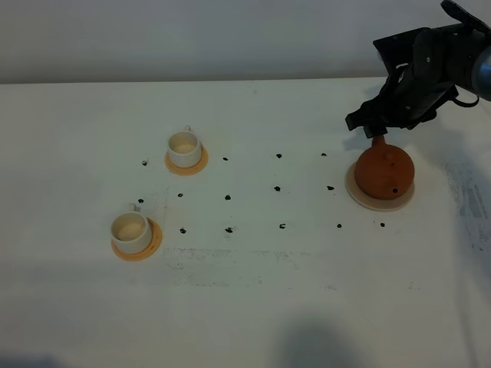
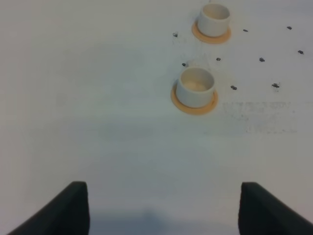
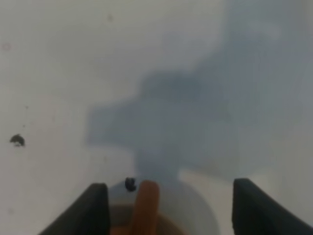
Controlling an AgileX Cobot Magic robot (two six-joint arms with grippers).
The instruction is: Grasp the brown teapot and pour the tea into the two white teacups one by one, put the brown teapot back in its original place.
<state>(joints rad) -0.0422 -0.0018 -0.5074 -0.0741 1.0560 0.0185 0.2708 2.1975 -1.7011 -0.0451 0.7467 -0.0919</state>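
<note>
Brown teapot sits on its beige coaster, right side of counter. My right hand hovers spread astride the handle, gripping nothing. Far teacup and near teacup, at left, await; by my reckoning grasp, both pours and return all remain.

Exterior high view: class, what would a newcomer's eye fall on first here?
The round reddish-brown clay teapot sits on a pale beige coaster at the right, with the black right gripper open at its far side. Across the white table, at the left, two small cream-white cups stand apart on round orange saucers.
</note>
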